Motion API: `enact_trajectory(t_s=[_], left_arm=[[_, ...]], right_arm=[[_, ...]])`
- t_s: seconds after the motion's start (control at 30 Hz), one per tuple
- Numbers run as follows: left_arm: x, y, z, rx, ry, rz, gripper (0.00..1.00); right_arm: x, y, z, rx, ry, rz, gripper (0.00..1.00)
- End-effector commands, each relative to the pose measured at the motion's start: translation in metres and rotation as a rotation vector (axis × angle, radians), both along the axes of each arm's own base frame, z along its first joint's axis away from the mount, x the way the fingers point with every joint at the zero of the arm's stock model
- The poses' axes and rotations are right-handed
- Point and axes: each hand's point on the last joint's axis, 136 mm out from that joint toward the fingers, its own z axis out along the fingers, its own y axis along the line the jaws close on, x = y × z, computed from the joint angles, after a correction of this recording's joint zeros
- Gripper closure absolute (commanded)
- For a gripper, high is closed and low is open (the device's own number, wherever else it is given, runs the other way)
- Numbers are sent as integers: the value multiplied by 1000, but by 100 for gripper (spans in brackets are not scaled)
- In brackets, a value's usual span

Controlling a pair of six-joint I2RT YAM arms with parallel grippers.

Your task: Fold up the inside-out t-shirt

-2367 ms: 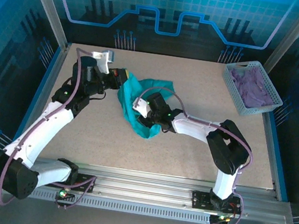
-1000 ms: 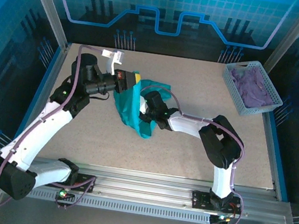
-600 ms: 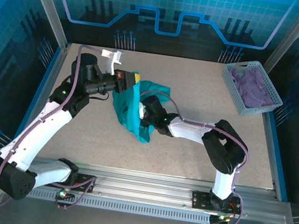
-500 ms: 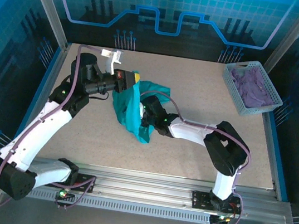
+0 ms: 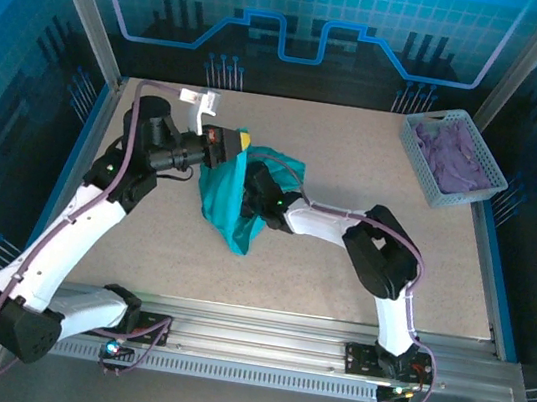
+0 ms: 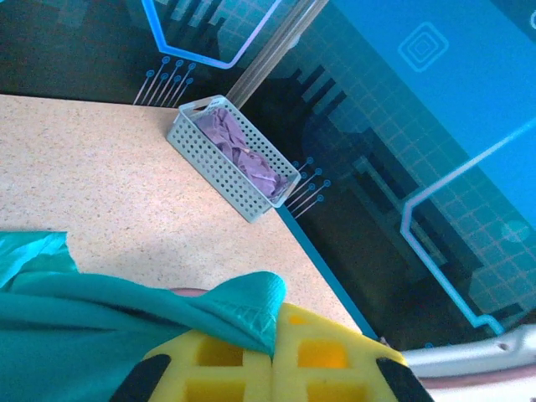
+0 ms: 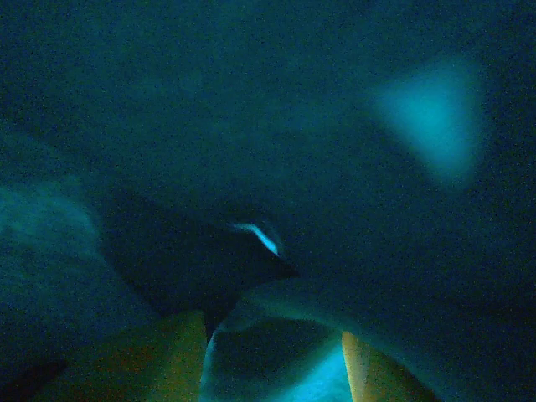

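T-shirt (image 5: pixel 220 199) nipped by left gripper (image 5: pixel 238 143), right gripper (image 7: pixel 272 360) sunk in cloth

Left wrist view: the two yellow pads (image 6: pixel 322 356) are pressed together, and an edge of the teal fabric comes out of the seam between them, so this grip is plain. The bottom of the frame cuts the pads off, and only their upper part shows.

Right wrist view: nearly all of it is dark blue-green murk. Two yellowish fingers (image 7: pixel 159 352) stand apart at the lower edge with a paler fold of fabric lying in the gap. Whether they press on that fold or merely sit around it cannot be told. A thin bright slit shows near the middle, and a lighter patch at upper right; the rest is too dim to read.

From above, the left gripper is raised over the table (image 5: pixel 360 265), left of centre. The t-shirt hangs from it as a narrow, bunched drape running toward the near side. Whether its lower tip touches the surface cannot be judged. It is crumpled enough that sleeves and neck cannot be picked out. The right arm's wrist goes into the right side of the drape, and the fabric covers its fingers there.

A grey basket (image 5: pixel 418 165) sits at the far right corner, holding a purple cloth (image 5: pixel 455 153), well apart from the t-shirt
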Motion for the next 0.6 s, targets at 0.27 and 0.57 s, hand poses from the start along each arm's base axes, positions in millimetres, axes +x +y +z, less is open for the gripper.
enact_trajectory(t_s=[0.27, 0.57], left_arm=[[-29, -3, 25, -45, -70, -65, 100], [-32, -19, 38, -86, -98, -139, 100]], right_arm=[[45, -48, -1, -7, 61, -306, 51], [33, -20, -25, -73, 165, -181, 44]])
